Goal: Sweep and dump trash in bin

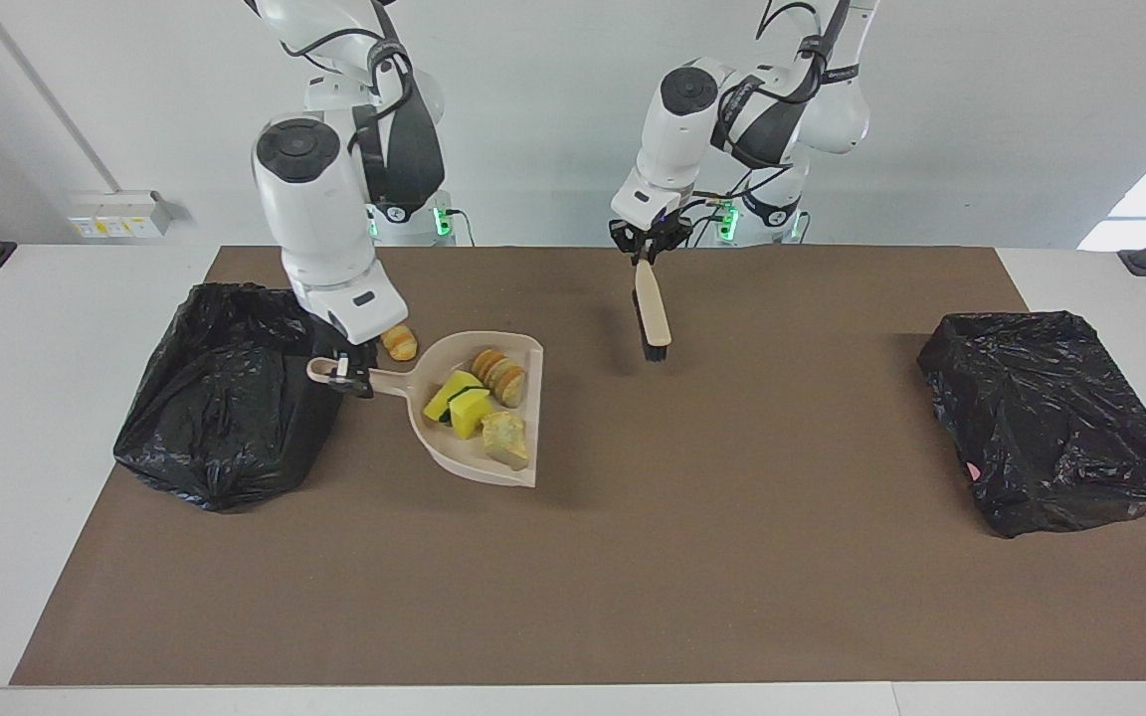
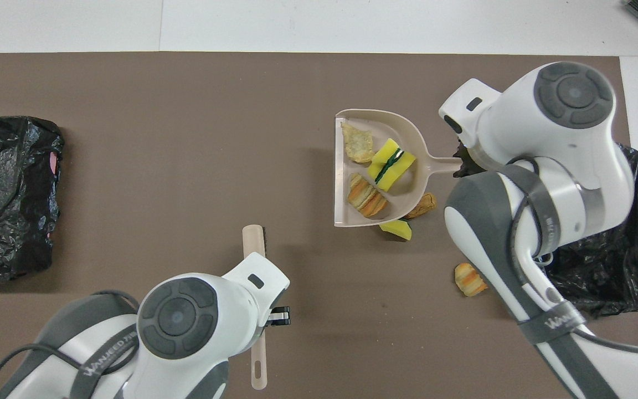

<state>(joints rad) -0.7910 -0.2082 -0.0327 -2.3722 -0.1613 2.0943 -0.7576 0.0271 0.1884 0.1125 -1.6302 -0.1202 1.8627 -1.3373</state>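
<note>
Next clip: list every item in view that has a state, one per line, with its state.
Dustpan: lifted, loaded, handle in right gripper, beside the bin.
Sponge: in dustpan.
Brush: hanging bristles-down from left gripper.
Bin at right arm's end: bag-lined, open.
Other bin: bag-lined, open.
Bread piece: loose on mat.
Sponge chunk: loose, by dustpan.

Trash (image 1: 474, 403) in dustpan (image 1: 454, 452) beside bin (image 1: 225, 398); brush (image 1: 652, 316) well apart.

The right arm bends down toward its own end of the worktop, its right end effector (image 1: 349, 376) raised, fingertips closed in a grip. The left arm folds back near its base, wrist pointing down, left end effector (image 1: 645, 251) raised and likewise clamped.
</note>
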